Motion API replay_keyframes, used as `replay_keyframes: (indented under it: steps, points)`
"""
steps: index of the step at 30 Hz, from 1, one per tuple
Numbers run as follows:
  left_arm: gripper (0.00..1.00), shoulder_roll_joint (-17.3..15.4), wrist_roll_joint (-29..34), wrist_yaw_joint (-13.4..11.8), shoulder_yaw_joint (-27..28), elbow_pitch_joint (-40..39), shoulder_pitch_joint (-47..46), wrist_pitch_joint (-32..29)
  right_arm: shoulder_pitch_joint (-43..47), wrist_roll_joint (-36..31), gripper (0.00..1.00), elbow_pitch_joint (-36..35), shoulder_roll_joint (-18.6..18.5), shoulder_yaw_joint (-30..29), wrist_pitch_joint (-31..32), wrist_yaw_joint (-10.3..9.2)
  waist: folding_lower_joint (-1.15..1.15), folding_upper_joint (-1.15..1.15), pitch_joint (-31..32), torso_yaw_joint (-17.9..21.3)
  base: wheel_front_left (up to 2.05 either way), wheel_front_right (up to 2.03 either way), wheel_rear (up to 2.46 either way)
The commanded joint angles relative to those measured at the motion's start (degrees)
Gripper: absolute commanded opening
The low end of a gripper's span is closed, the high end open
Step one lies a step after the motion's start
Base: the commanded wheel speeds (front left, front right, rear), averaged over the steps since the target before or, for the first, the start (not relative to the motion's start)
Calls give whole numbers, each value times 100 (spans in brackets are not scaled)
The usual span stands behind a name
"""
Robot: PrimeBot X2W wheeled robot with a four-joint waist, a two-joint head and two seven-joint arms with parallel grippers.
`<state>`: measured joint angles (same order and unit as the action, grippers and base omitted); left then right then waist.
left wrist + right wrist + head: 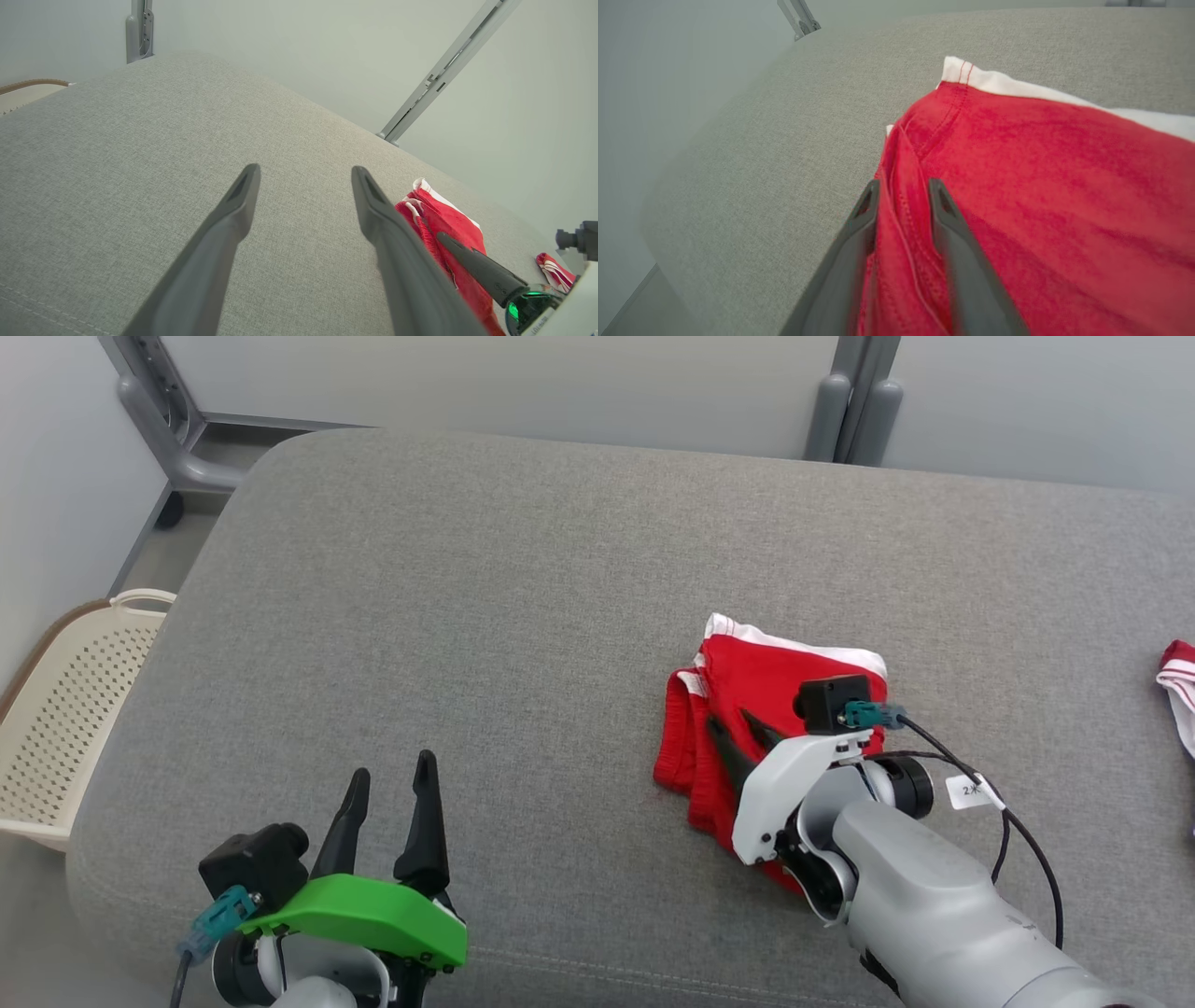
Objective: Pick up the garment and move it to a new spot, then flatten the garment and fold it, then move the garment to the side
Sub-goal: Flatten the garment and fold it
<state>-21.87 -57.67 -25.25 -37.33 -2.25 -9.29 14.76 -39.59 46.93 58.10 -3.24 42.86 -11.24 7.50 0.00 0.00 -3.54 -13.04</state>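
On the cushion (pixel 467 616), my right jaws stood part-spread astride a fold of the garment (pixel 756 681); my left jaws gaped wide.

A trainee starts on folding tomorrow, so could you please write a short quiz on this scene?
1. True or false: the left end effector is open over bare cushion.
2. What lies between the right end effector's fingers? A) red garment fabric B) a blue towel C) nothing
3. What stands beside the cushion's left end?
Key: 1 true; 2 A; 3 a pale perforated basket.
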Motion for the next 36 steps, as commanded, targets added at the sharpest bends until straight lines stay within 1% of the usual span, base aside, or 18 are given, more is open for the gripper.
replay_keyframes:
  steps: [1, 5, 9, 13, 16, 24, 27, 28, 29, 30, 33, 36]
  points:
    - [100, 20, -14, 20, 1, 14, 23, 10, -81, -83, 100, 56, -4, 23, -58, -3, 0, 0, 11, 10, 0, 0, 0]
    - [100, 21, -30, 17, -20, 36, 51, -10, -145, -195, 100, 65, 22, 77, -134, -3, 0, 0, 67, 58, 0, 0, 0]
    - [100, -18, -28, -6, -38, 21, 91, -34, -167, -260, 100, -205, 28, 155, -216, -3, 0, 0, 133, 137, 0, 0, 0]
    - [100, -34, -19, -50, -61, -22, 130, -54, -176, -351, 100, -383, 15, -40, -309, -3, 0, 0, 181, 232, 0, 0, 0]
    - [100, -50, -16, -71, -66, -56, 161, -69, -178, -462, 100, -469, -83, -405, -367, -3, 0, 0, 188, 308, 0, 0, 0]
    - [100, -34, 20, -102, -117, -121, 175, -83, 300, -1079, 100, -809, -525, -1768, -396, -3, 0, 0, 149, 447, 0, 0, 0]
    - [100, -12, 32, -100, -144, -133, 175, -89, 582, -1340, 100, -1012, -525, -2146, -397, -3, 0, 0, 130, 479, 0, 0, 0]
    - [100, -12, 32, -100, -144, -133, 175, -89, 582, -1340, 100, -1012, -525, -2146, -397, -3, 0, 0, 130, 479, 0, 0, 0]
    - [100, -5, 33, -103, -149, -135, 176, -90, 666, -1434, 92, -1089, -508, -2234, -397, -3, 0, 0, 121, 487, 0, 0, 0]
    - [100, -1, 34, -103, -156, -136, 174, -90, 753, -1516, 55, -1150, -485, -2303, -397, -3, 0, 0, 110, 492, 0, 0, 0]
    - [100, 17, 24, -77, -178, -131, 133, -96, 1039, -1788, 0, -1224, -337, -2432, -321, -3, 0, 0, 51, 479, 0, 0, 0]
    - [100, 22, 34, -61, -189, -108, 64, -99, 1152, -1897, 0, -1214, -215, -2436, -226, -3, 0, 0, -8, 417, 0, 0, 0]
